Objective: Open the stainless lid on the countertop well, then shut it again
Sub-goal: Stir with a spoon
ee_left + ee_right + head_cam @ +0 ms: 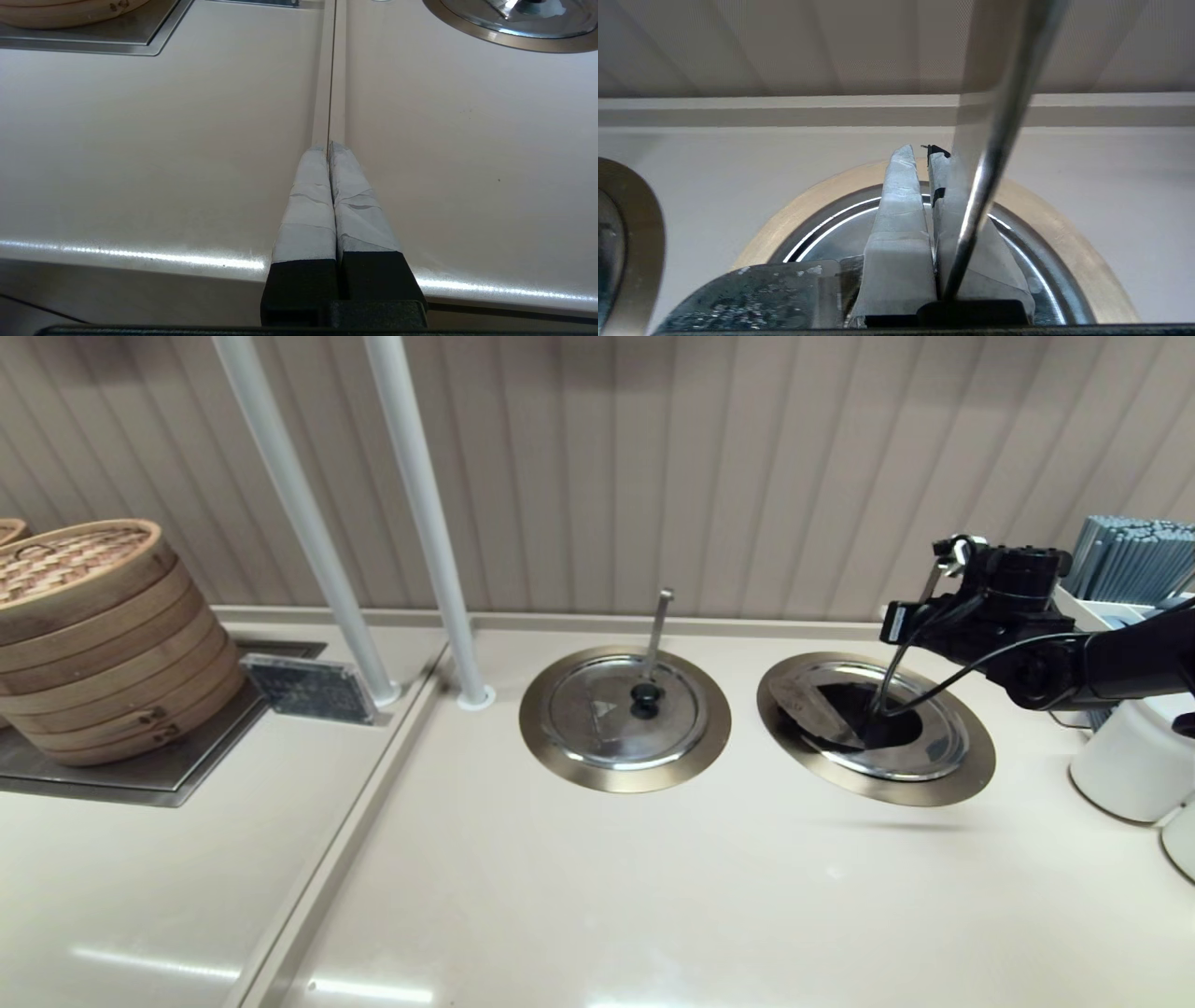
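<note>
The stainless lid (934,747) sits in the countertop well's brass ring (976,761) at the right, its pale wedge panel (822,705) facing left. I cannot make out its knob beside the dark opening. The slanted ladle handle (910,635) rises from the well. My right gripper (896,621) hovers above the lid's far side, right beside that handle. In the right wrist view the gripper (920,154) is shut with nothing between its taped fingers (896,224); the handle (994,154) crosses in front, above the lid (822,233) and ring (808,196). My left gripper (328,147) is shut and parked over the counter seam.
The twin lid (625,709) with an upright handle sits left of the well. Stacked bamboo steamers (93,635) stand far left, two white poles (429,523) at the back. White containers (1134,756) and a box of grey sticks (1134,555) crowd the right edge.
</note>
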You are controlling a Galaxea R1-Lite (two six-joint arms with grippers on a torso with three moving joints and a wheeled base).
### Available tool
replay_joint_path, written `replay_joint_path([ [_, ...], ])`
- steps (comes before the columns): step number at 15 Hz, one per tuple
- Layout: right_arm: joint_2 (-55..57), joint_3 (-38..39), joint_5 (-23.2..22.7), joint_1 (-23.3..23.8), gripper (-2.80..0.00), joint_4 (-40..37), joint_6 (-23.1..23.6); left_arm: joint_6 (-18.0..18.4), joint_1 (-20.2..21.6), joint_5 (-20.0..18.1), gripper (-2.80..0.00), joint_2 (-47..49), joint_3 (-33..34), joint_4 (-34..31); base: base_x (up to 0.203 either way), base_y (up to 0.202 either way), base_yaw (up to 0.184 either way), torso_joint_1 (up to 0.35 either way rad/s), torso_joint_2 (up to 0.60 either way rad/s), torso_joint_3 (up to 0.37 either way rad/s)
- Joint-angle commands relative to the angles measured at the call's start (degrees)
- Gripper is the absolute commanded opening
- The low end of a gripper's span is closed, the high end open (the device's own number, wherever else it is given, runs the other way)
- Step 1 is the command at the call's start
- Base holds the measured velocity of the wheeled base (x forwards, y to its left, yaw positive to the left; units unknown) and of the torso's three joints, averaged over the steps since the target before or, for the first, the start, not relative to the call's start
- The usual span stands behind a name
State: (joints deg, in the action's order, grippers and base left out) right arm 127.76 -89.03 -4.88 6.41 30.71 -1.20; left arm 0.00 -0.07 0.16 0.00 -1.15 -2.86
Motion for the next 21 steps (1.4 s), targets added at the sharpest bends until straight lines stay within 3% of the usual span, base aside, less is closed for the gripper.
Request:
replay_joint_path([
  [1, 0.10, -0.07, 1.70, 1.02, -2.80, 0.50, 2.89, 0.00, -0.01, 0.02, -2.80, 0.00, 0.00, -0.04, 0.000, 0.000, 0.000, 0.000, 0.00, 0.000],
  [4, 3.05, -1.98, 5.08, 0.72, -2.80, 4.05, 3.41, 0.00, -0.01, 0.02, -2.80, 0.00, 0.00, -0.04, 0.000, 0.000, 0.000, 0.000, 0.00, 0.000],
  [6, 4.10, -3.53, 6.65, -0.92, -2.80, 6.02, -1.05, 0.00, -0.01, 0.02, -2.80, 0.00, 0.00, -0.04, 0.000, 0.000, 0.000, 0.000, 0.00, 0.000],
  [8, 1.77, -0.96, 5.45, -2.35, -2.80, 5.20, -4.37, 0.00, -0.01, 0.02, -2.80, 0.00, 0.00, -0.04, 0.000, 0.000, 0.000, 0.000, 0.00, 0.000],
  [9, -0.04, 0.90, 2.69, -2.39, -2.80, 3.73, -4.46, 0.01, -0.01, 0.02, -2.80, 0.00, 0.00, -0.04, 0.000, 0.000, 0.000, 0.000, 0.00, 0.000],
  [11, -2.40, 2.09, -0.29, -0.23, -2.80, -0.01, -1.31, 0.00, -0.01, 0.02, -2.80, 0.00, 0.00, -0.04, 0.000, 0.000, 0.000, 0.000, 0.00, 0.000],
  [13, -1.22, 1.89, -0.29, 2.46, -2.80, -0.42, 5.73, 0.00, -0.01, 0.02, -2.80, 0.00, 0.00, -0.04, 0.000, 0.000, 0.000, 0.000, 0.00, 0.000],
  [14, 0.06, 0.95, 0.57, 2.71, -2.80, -0.16, 6.10, 0.00, -0.01, 0.02, -2.80, 0.00, 0.00, -0.04, 0.000, 0.000, 0.000, 0.000, 0.00, 0.000],
  [15, 1.60, -1.18, 2.31, 2.62, -2.80, 0.52, 5.53, 0.00, -0.01, 0.02, -2.80, 0.00, 0.00, -0.04, 0.000, 0.000, 0.000, 0.000, 0.00, 0.000],
  [18, 4.18, -6.00, 7.03, -0.74, -2.80, 2.43, -4.20, 0.00, -0.01, 0.02, -2.80, 0.00, 0.00, -0.04, 0.000, 0.000, 0.000, 0.000, 0.00, 0.000],
  [21, -1.19, -0.14, 3.93, -1.88, -2.80, 2.11, -4.52, 0.09, -0.01, 0.02, -2.80, 0.00, 0.00, -0.04, 0.000, 0.000, 0.000, 0.000, 0.00, 0.000],
])
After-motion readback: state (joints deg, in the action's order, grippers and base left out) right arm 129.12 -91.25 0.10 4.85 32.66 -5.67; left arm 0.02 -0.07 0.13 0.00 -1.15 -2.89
